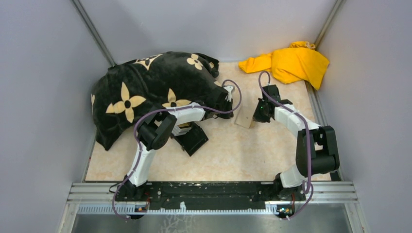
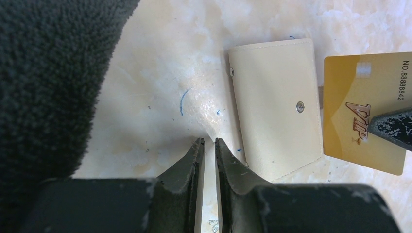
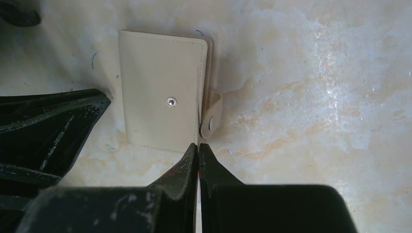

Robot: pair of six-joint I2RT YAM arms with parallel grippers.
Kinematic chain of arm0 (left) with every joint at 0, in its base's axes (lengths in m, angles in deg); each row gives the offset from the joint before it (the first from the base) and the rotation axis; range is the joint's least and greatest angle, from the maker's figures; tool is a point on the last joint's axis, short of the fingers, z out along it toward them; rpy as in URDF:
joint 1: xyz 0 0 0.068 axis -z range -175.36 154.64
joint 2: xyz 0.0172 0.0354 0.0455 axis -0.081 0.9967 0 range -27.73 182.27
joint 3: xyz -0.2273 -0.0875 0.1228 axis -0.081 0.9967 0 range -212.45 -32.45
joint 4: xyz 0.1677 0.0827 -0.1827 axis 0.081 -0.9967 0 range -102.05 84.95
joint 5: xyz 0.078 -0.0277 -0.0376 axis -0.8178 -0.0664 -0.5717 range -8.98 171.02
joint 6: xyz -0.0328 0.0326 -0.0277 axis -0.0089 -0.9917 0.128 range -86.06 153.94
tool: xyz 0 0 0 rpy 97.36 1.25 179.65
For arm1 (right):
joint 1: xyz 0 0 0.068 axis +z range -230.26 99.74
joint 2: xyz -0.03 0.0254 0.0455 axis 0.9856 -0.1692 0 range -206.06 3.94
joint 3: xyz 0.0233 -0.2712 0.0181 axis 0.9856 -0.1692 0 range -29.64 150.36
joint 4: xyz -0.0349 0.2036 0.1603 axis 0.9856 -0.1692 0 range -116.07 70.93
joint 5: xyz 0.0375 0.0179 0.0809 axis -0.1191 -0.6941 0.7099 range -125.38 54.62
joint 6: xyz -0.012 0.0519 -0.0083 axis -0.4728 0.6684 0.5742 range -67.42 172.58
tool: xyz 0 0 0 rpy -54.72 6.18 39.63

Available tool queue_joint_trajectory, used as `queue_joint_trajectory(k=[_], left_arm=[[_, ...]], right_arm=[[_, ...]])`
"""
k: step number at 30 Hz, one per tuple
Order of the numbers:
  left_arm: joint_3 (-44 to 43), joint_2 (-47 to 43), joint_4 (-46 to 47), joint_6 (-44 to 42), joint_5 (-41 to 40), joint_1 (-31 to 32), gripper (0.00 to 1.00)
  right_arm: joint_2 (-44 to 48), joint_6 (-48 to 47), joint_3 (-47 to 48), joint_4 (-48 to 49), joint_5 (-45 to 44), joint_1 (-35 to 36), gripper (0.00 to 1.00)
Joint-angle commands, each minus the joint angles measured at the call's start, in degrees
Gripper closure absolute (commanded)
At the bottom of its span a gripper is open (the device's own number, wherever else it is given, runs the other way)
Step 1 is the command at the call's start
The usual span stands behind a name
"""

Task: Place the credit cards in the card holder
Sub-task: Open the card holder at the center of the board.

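Note:
The tan card holder (image 1: 244,118) lies flat on the table between my two grippers, its clasp tab (image 3: 212,114) unfastened; it also shows in the left wrist view (image 2: 277,107) and the right wrist view (image 3: 163,102). My right gripper (image 3: 198,144) is shut on the gold-orange credit card (image 2: 364,111), edge-on between its jaws, right beside the holder's tab edge. Its finger (image 2: 391,127) shows on the card. My left gripper (image 2: 209,141) hovers at the holder's other side, jaws a narrow gap apart with nothing between them. The light blue card is out of view.
A black blanket with tan flowers (image 1: 155,82) is heaped at the back left and reaches my left gripper (image 2: 210,150). A black box (image 1: 194,138) sits under the left arm. A yellow cloth (image 1: 291,63) lies at the back right. Walls enclose the table.

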Motion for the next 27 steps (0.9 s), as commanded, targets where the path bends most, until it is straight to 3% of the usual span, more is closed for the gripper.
queue_joint_trajectory(k=[1,27], left_arm=[[-0.1,2.2,-0.8,-1.1,0.2,0.6,0.80],[-0.6,3.5,-0.7,-0.5,0.8,0.6,0.81]], right_arm=[[2.3,0.6,-0.5,2.0,-0.1,-0.8,1.00],[1.8,0.9,-0.7,3.6,1.9,-2.2,1.00]])
